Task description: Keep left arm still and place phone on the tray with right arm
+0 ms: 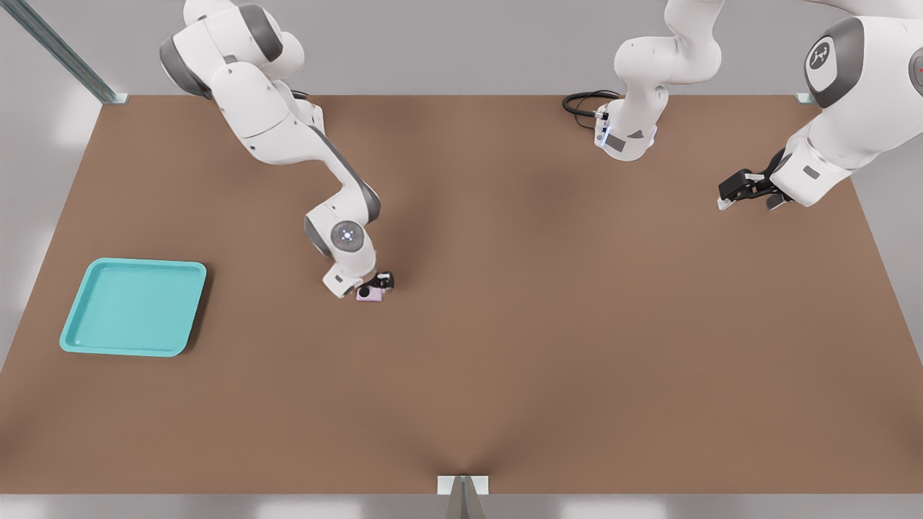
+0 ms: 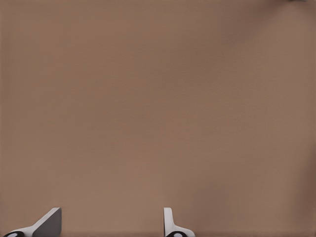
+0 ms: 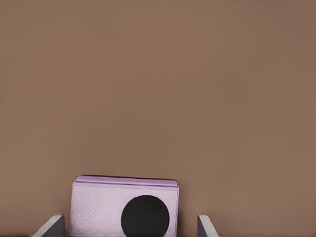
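The pale pink phone [image 1: 369, 294] lies flat on the brown table, left of centre in the front view. My gripper [image 1: 378, 282] is down over it, below the wrist with the glowing round cap. In the right wrist view the phone [image 3: 98, 207] sits between my gripper's [image 3: 131, 229] two fingertips [image 3: 52, 228], with a narrow gap on each side, so the gripper is open around it. One black lens shows on the phone. The turquoise tray [image 1: 133, 306] rests empty near the front view's left table edge, well apart from the phone.
The parked arm [image 1: 829, 144] hangs over the table at the front view's right. A black cable [image 1: 585, 104] loops at the back edge beside the other arm's base. A metal bracket [image 1: 463, 484] stands at the near table edge.
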Controlling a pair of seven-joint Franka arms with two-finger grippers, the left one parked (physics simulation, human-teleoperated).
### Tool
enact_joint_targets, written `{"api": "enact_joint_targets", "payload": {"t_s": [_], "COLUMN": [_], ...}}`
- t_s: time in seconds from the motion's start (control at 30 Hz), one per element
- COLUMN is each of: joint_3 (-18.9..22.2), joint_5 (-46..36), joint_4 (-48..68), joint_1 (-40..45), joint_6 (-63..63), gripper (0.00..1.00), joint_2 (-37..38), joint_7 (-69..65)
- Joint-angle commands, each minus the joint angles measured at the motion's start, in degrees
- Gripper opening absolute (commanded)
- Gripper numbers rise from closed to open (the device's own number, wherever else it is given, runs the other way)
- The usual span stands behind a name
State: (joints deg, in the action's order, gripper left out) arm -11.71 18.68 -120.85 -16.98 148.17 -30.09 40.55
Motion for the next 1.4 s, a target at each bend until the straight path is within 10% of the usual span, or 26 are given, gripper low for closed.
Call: {"api": "enact_joint_targets", "payload": {"t_s": [0.0,0.1,0.17,0.43,0.77,1.1,1.13,1.27,1.37], "joint_3": [-0.07,-0.42,-0.86,-1.65,-26.96,-26.70,-26.61,-27.75,-43.73], "joint_5": [2.59,2.59,2.59,2.50,2.42,8.39,8.30,8.13,8.13], "joint_4": [0.00,0.27,0.36,0.62,-0.61,0.36,0.97,4.04,25.12], "joint_1": [0.11,0.11,0.11,2.56,57.75,80.09,80.17,80.17,77.02], "joint_6": [-1.22,-1.13,-1.13,-6.32,-9.92,-5.79,-5.79,-6.67,-32.75], "gripper": [1.00,0.99,0.81,0.77,0.77,0.78,0.99,1.00,1.00], "joint_2": [-0.23,-0.58,-0.58,6.01,10.67,1.26,0.38,0.56,1.26], "joint_7": [-4.26,-4.26,-4.08,-5.13,-41.34,-66.57,-66.84,-66.39,-58.42]}}
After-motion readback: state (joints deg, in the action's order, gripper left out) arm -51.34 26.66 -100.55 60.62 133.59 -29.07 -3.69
